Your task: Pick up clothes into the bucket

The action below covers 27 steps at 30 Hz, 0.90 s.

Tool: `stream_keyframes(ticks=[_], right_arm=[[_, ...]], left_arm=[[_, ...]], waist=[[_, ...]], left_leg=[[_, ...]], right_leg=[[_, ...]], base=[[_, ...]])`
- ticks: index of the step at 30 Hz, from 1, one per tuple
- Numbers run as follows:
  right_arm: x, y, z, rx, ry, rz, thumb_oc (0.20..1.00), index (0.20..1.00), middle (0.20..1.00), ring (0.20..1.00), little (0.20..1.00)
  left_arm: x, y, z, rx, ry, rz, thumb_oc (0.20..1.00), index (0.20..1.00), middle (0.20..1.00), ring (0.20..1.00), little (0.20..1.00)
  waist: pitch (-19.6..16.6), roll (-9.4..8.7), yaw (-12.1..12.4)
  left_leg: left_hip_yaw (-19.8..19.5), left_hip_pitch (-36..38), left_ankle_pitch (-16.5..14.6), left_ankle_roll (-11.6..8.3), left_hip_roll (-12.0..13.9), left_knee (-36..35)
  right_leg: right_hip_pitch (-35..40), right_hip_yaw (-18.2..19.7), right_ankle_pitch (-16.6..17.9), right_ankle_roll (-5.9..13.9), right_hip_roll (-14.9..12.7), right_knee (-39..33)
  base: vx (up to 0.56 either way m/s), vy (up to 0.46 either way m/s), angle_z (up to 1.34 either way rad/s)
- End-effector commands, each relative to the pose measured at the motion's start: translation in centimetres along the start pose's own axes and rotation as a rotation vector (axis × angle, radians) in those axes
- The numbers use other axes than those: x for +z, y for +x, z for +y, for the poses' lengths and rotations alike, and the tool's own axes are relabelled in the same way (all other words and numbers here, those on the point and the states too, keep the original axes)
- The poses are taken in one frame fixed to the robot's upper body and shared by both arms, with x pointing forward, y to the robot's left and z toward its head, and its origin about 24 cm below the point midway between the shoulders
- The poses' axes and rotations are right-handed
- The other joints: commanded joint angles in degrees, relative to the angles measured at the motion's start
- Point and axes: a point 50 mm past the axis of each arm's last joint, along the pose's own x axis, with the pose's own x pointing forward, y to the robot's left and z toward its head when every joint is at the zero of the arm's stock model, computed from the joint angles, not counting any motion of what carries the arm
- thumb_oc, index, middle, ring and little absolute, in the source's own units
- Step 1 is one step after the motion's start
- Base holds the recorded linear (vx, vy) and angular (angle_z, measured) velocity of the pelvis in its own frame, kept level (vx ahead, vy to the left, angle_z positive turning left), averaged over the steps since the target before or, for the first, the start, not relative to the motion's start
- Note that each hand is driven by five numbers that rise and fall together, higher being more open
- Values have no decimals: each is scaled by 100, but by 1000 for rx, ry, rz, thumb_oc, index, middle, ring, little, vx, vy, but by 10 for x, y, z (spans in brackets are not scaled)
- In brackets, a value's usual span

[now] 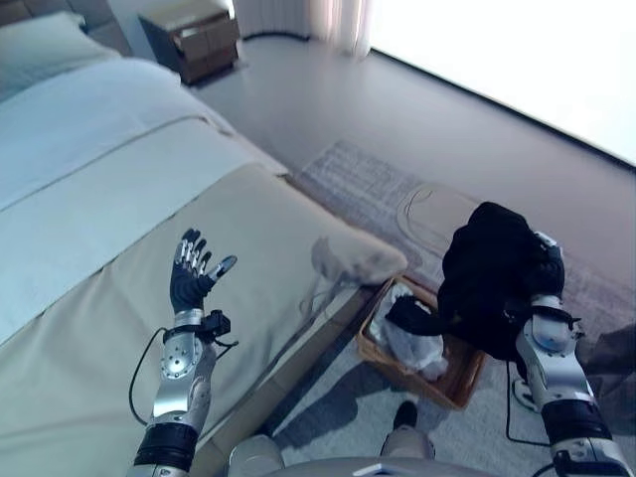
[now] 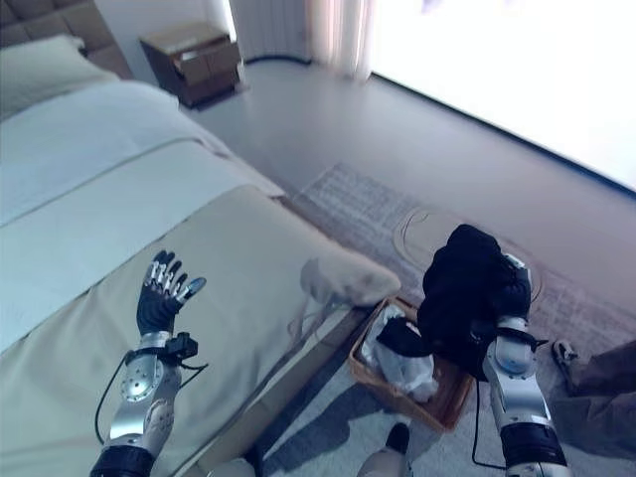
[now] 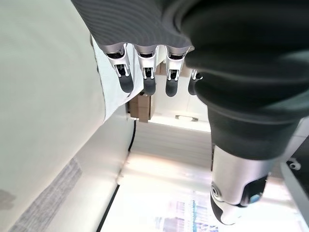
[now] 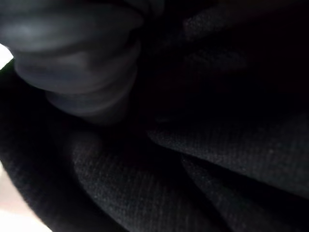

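A black garment [image 1: 485, 270] hangs bunched over my right hand [image 1: 547, 270], above the right side of a brown wicker basket [image 1: 429, 388] on the floor beside the bed. One dark end of the garment dips into the basket, next to white cloth [image 1: 412, 345] lying inside. The right wrist view has the black garment [image 4: 217, 145] pressed close against the hand's ribbed cover. My left hand [image 1: 189, 283] is raised over the bed, open, fingers [image 3: 147, 83] straight and holding nothing. A shadow lies at the bed's near corner.
The bed [image 1: 119, 199], with a beige cover, takes up the left side. A patterned rug [image 1: 397, 194] lies under the basket. A dark wooden nightstand [image 1: 194, 40] stands at the far wall. A person's leg [image 2: 606, 373] and shoe [image 2: 566, 350] are at the right edge.
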Motion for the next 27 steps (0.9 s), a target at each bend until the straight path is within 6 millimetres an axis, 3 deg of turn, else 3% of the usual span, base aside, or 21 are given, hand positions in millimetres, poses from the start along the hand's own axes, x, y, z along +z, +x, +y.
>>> stream_keyframes(ticks=[1,5,9,12,18,20,22,27], right_arm=[[60,30,-5,-96,82,-263,200,200,200,200,200],[70,43,-5,-99,44,-290,200,200,200,200,200],[75,51,-15,-166,20,-301,200,200,200,200,200],[84,65,-14,-212,-6,-308,200,200,200,200,200],[89,79,-17,-259,-42,-285,200,200,200,200,200],[91,83,-19,-280,-50,-275,200,200,200,200,200],[93,90,-26,-329,-53,-255,200,200,200,200,200],[103,102,-38,-359,-138,-252,200,200,200,200,200]], left_arm=[[45,16,-4,-11,-41,-239,1000,1000,1000,1000,1000],[55,15,-7,-20,-67,-289,1000,1000,1000,1000,1000],[65,14,-19,-52,-124,-336,1000,1000,1000,1000,1000],[75,13,-28,-80,-162,-382,1000,1000,1000,1000,1000],[84,10,-35,-111,-197,-418,1000,1000,1000,1000,1000],[89,10,-40,-124,-228,-439,1000,1000,1000,1000,1000],[96,9,-44,-136,-265,-470,1000,1000,1000,1000,1000],[108,7,-50,-162,-314,-524,1000,1000,1000,1000,1000]], waist=[[371,-8,-22],[618,-11,134],[794,124,-52],[840,325,-12],[991,496,-2],[1082,568,-8],[1142,699,8],[1186,852,32]], left_leg=[[-458,-292,-345,267,-51,259],[-1229,-975,-470,208,-282,689],[-985,-1662,-379,176,-158,1011],[-893,-2228,-385,181,-88,1229],[-815,-2752,-427,206,-92,1460],[-795,-3009,-475,214,-98,1628],[-862,-3309,-734,174,-108,1924],[-825,-3892,-848,190,-129,2329]], right_leg=[[-604,535,-35,-76,35,461],[-1223,797,-45,-169,93,681],[-1772,726,-82,-170,-122,1078],[-2426,860,-114,-191,-143,1328],[-3017,1049,-121,-190,-193,1556],[-3252,1135,-158,-200,-223,1701],[-3582,1333,-406,-154,-204,2023],[-4260,1551,-525,-180,-252,2472]], base=[[-235,-11,-13],[-171,-41,-24],[-136,-17,0],[-106,22,17],[-78,40,-7],[-28,6,-3],[43,24,-1],[-25,34,-4]])
